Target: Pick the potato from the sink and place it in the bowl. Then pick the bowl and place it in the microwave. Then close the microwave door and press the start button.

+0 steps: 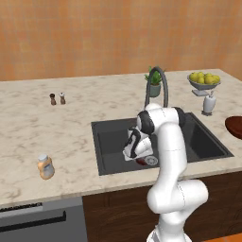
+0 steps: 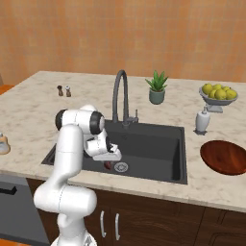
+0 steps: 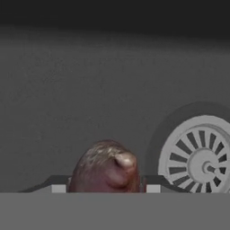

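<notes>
Marble counter (image 1: 71, 123): shakers (image 1: 57, 99), bottle (image 1: 46, 167), plant (image 2: 156, 88), fruit bowl (image 2: 219, 95), wooden bowl (image 2: 225, 157).

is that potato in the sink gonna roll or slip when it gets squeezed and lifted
The potato looks rounded and lumpy, so it may twist or squirt out from between the jaws. It looks solid, so it probably won't crush. If dropped, it could roll across the smooth sink floor towards the drain.
</notes>
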